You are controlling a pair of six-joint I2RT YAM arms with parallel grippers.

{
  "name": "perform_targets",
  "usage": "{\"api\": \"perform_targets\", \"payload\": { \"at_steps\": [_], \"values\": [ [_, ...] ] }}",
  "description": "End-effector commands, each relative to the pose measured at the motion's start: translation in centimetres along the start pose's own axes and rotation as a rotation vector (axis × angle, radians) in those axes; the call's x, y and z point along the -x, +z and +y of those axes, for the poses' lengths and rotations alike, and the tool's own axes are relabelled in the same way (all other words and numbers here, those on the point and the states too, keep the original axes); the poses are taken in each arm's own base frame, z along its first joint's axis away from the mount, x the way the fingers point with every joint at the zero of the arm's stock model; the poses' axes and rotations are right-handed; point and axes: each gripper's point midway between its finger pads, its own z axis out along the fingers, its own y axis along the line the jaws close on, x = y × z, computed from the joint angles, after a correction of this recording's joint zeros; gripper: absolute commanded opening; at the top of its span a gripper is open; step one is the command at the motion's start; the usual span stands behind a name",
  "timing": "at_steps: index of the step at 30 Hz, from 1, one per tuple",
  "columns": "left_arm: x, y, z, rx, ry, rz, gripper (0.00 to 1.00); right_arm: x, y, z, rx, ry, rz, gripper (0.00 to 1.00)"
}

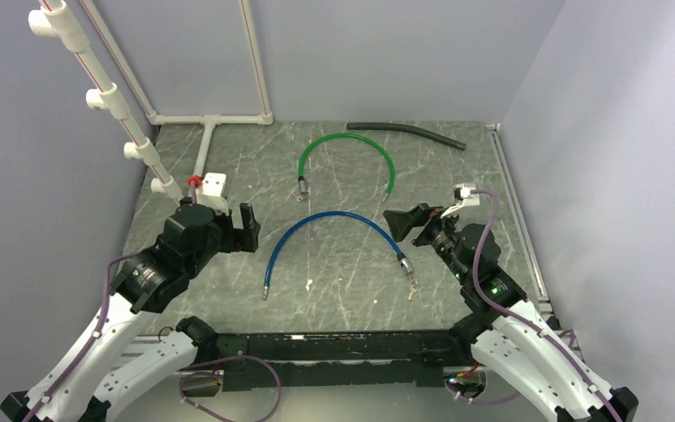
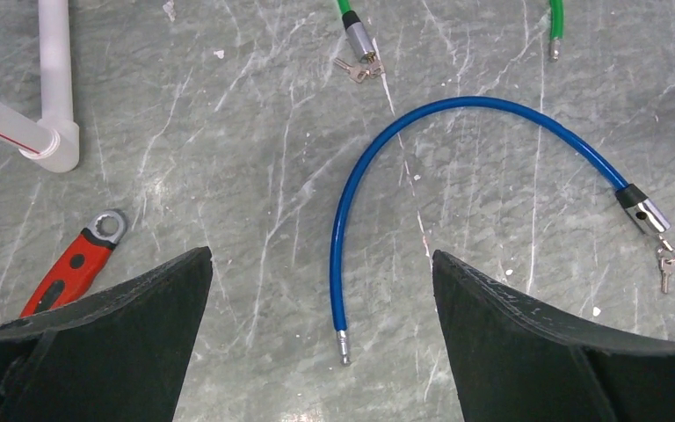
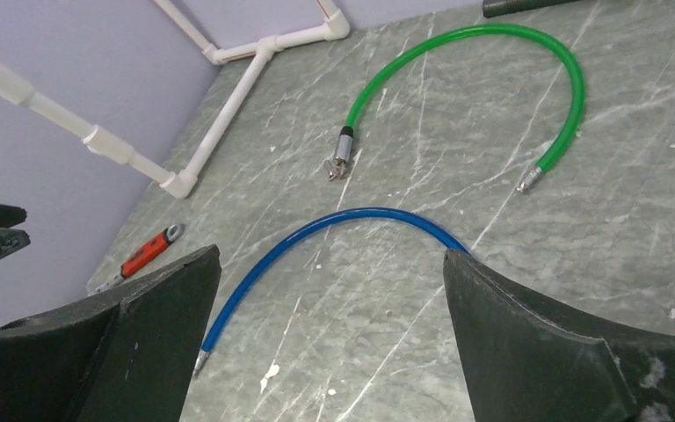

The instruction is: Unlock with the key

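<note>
both wide and empty, left gripper (image 2: 321,257) and right gripper (image 3: 331,257) flank the curved blue cable lock (image 2: 457,104) with silver key (image 2: 665,272).

High above the near edge, we overlook the whole table (image 1: 343,281); our wrist cameras sit lower, the right slanting leftward, both sharing the blue cable (image 2: 475,99).

Grey marbled tabletop (image 1: 343,272), lavender walls (image 1: 387,53), white pipe frame (image 1: 211,119).

No readable text, labels, numbers (anywhere)
</note>
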Motion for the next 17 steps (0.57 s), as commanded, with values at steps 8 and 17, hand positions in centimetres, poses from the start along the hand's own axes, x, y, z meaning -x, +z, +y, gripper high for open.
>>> {"api": "perform_targets", "payload": {
  "at_steps": [8, 17],
  "values": [
    [0.6, -0.2, 0.8, 0.038, 0.026, -0.031, 0.99, 2.3, 0.7, 2.0, 0.058, 0.051, -0.048, 1.00],
    [0.5, -0.1, 1.4, 0.074, 0.024, -0.024, 0.99, 2.8, 1.4, 2.5, 0.057, 0.047, -0.035, 1.00]
  ]
}}
